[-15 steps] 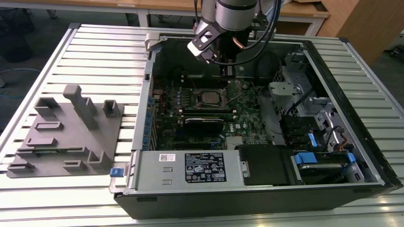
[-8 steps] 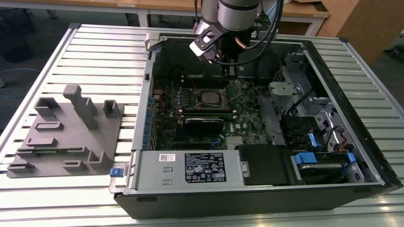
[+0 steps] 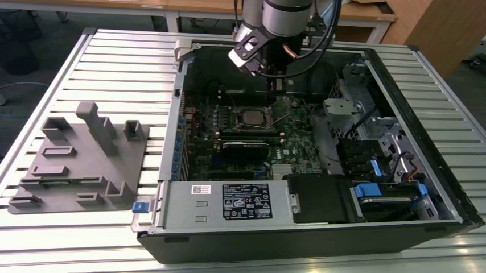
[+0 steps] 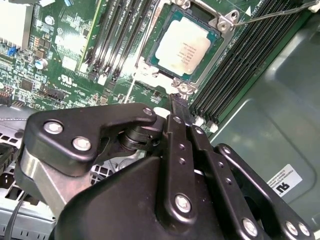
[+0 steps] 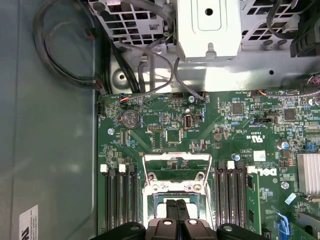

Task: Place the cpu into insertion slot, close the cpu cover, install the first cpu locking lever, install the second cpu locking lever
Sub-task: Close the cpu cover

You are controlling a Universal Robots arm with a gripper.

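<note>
Cpu [image 4: 182,47] lies flat in the slot [image 4: 226,22], grey top up, with a thin green edge showing all round it. In the exterior view we find the cpu [image 3: 251,116] near the middle of the frame, on the green board [image 3: 304,142] inside the open case [image 3: 425,170]. In the first wrist view the cover [image 5: 177,160] looks swung up off the slot, and we see green board through its window. A thin lever [image 4: 270,14] runs out from one slot corner across the memory slots [image 4: 250,55].

We see the gripper [image 3: 277,85] in the upper middle of the exterior view, hanging over the board just beyond the slot. In the second wrist view the gripper [image 4: 176,102] has its tip just beside a slot corner; we cannot tell whether it touches. Its jaws are pressed together, and we see nothing between them.

A grey fixture [image 3: 76,153] sits on the slatted table [image 3: 122,62] at the exterior view's left, close beside the case.
</note>
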